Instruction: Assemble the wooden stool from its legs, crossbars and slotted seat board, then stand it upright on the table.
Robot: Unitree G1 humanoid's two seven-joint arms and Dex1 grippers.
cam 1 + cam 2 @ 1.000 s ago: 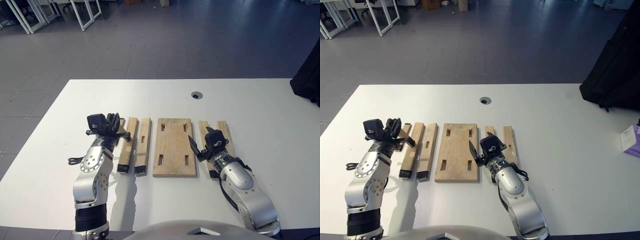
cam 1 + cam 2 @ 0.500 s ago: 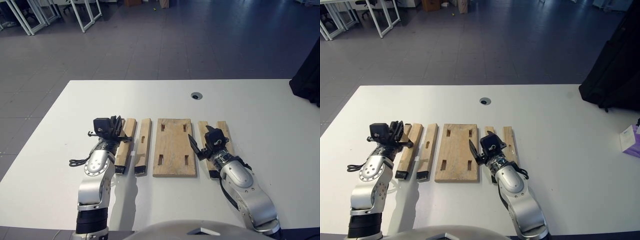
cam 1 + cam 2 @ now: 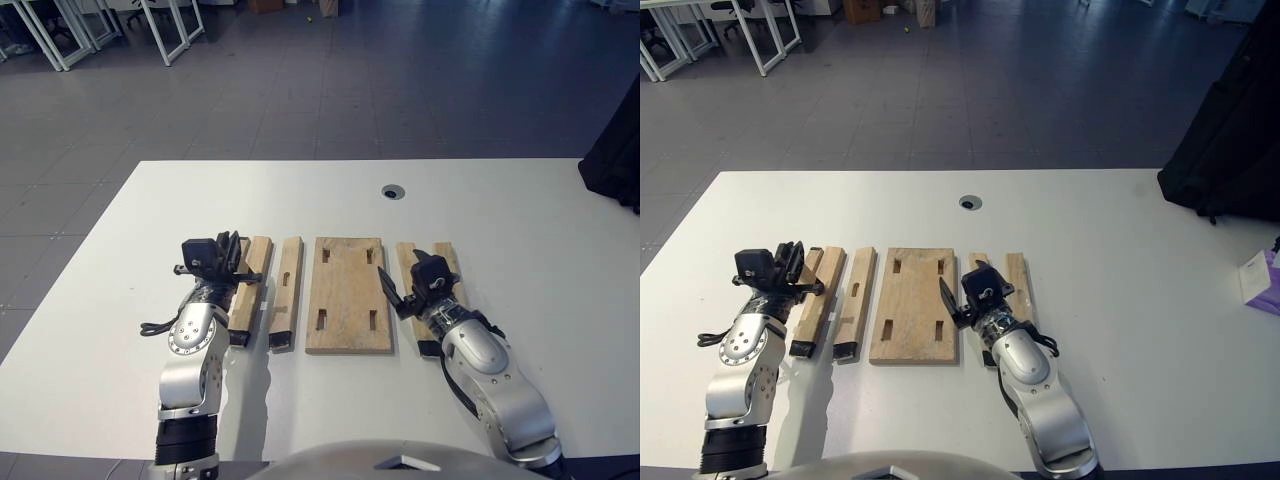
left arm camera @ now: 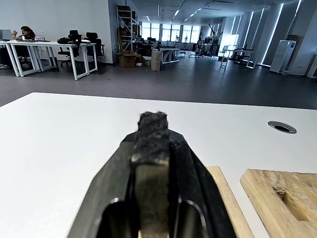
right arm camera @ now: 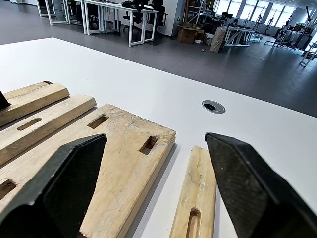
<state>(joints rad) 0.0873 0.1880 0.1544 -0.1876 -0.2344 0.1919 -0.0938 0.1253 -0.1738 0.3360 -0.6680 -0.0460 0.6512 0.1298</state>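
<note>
The slotted seat board [image 3: 348,293] is lying flat in the middle of the white table [image 3: 520,230], its four slots facing up. Wooden bars are lying alongside it, all parallel to it and apart from it. To its left are sitting a slotted left bar [image 3: 287,285], a wider left bar [image 3: 253,280] and a thin bar [image 3: 813,258]; black caps [image 3: 280,343] are showing on the near ends of the first two, while the thin one is mostly hidden by the left arm. To its right are sitting a slotted right bar [image 3: 406,262] and an outer right bar [image 3: 449,262], whose near end the right arm is covering.

The left gripper [image 4: 152,124] is hovering low over the table with its fingers closed on the thin bar. The right gripper [image 3: 405,282] is hanging over the slotted right bar, just beside the board's edge, its fingers spread wide apart and holding nothing.

A round cable hole [image 3: 394,190] is sitting in the table beyond the board. A purple box [image 3: 1262,280] is resting at the far right edge, its print too small to read; a black bag [image 3: 1230,130] is standing on the floor past that edge.
</note>
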